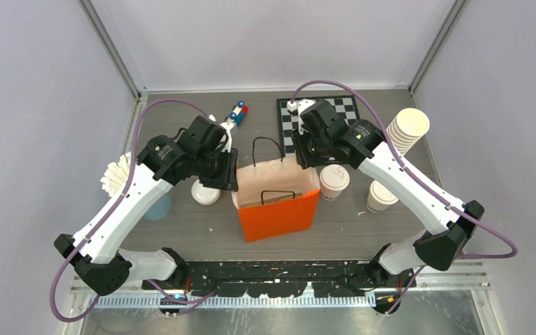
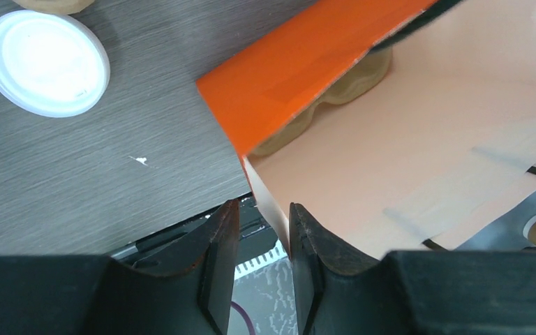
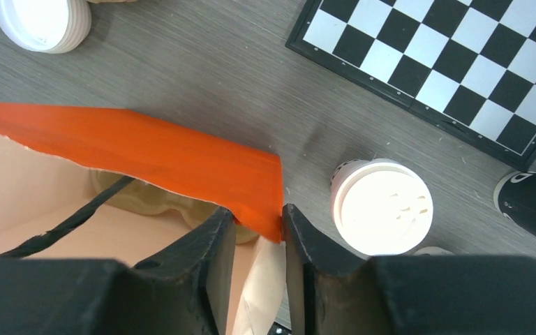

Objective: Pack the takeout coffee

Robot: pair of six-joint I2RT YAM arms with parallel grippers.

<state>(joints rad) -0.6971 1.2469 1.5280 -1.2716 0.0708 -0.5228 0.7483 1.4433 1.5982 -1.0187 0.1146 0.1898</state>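
At table centre, 1 orange paper bag [image 1: 278, 213] is standing upright with its mouth open, and my grippers are around its rim on both sides. My left gripper [image 2: 264, 209] is around the bag's left rim, jaws part open with the paper wall between them. My right gripper [image 3: 257, 213] is closing on an orange corner edge at the bag's right rim, jaws also part open. So that is 2 grippers, neither gripping the bag. The bag is showing 2 black handles [image 1: 266, 149], one looping up at the far wall and one drooping against the near wall. Inside, 1 tan pulp tray [image 2: 335, 87] is sitting at the bottom; I cannot tell its compartment count.

I am counting 1 takeout coffee [image 1: 334, 182], a small white cup with a sip lid. It is standing upright on the table [image 1: 181, 234] just beside the bag's right side, outside the bag and untouched by my right gripper. 1 more single white cup [image 1: 380, 197] is standing further right, apart from the first; I cannot tell whether it has a lid. 1 tall stack of lidless cups [image 1: 407, 130] is leaning behind that, too small to count. 1 pile of round white lids [image 1: 205, 193] is sitting left of the bag, near my left gripper. 1 chessboard [image 1: 317, 117] is lying at the far side, partly under my right arm.
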